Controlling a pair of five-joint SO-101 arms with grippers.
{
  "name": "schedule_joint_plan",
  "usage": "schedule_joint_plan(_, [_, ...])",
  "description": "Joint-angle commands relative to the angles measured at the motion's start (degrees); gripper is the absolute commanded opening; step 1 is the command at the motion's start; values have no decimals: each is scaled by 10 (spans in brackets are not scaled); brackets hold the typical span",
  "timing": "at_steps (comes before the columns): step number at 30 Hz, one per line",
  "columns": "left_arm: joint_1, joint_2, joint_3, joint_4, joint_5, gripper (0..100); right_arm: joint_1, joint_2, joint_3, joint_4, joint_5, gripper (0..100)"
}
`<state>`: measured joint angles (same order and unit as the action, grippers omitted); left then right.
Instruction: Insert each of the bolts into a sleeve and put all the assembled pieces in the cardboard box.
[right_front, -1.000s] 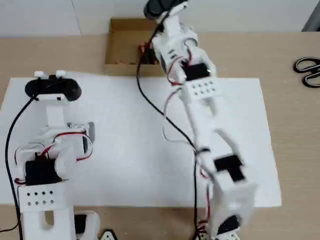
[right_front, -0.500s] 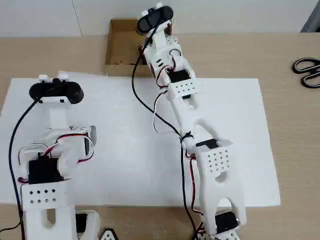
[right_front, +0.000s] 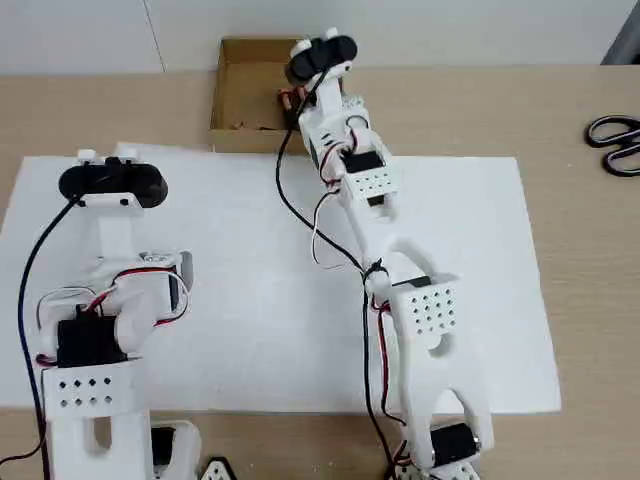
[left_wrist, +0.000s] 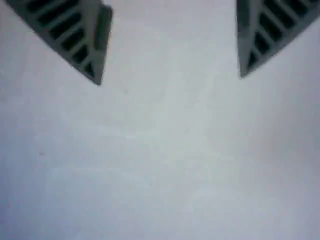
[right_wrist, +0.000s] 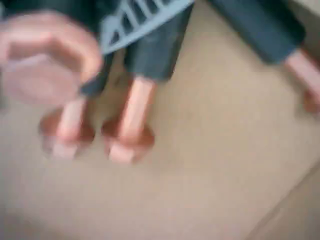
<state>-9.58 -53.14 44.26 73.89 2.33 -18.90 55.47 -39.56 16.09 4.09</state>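
Over the cardboard box (right_front: 240, 95) at the far edge of the desk (right_front: 590, 300), the right arm's fingers (right_wrist: 145, 17) point down toward the box floor. Whether they are clenched or released cannot be told, because the gap between them is not legible. A blurred pink hexagonal shape (right_wrist: 45, 55), possibly a bolt head close to the lens, sits just beside them. Beneath them lie two assembled pieces (right_wrist: 131, 120) side by side, each a pink bolt seated in a dark sleeve (right_wrist: 155, 55). A third piece (right_wrist: 265, 25) lies apart from the pair, nearer the box wall. The step in hand is judged to be the deposit of an assembled piece, late in the task. To do it well, a carried piece should be brought low over bare cardboard beside the pair, not on top of it. It should be held level so the bolt does not slide out of its sleeve, and let go only when close to the floor. The withdrawal should then go straight up, clear of the box wall and of the black cable (right_front: 285, 190) trailing along the arm. The left arm's fingers (left_wrist: 75, 40) are spread wide and hold nothing. They hang above the white paper (right_front: 250, 300), well apart from the box. That arm is best kept out of the right arm's path. A pair of scissors (right_front: 615, 140) lies on the bare desk beyond the paper, on the right arm's side, and has no part in the step.
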Motion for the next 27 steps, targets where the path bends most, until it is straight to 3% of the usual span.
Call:
schedule_joint_plan(1, [-2, -8, -3, -8, 0, 169, 6, -11, -42, -17, -22, 181])
schedule_joint_plan(13, [-2, -9, -4, -8, 0, 169, 7, -36, -42, -10, -20, 184])
schedule_joint_plan(27, [-4, -11, -64, -8, -4, 169, 6, -345, -42, 264, -20, 184])
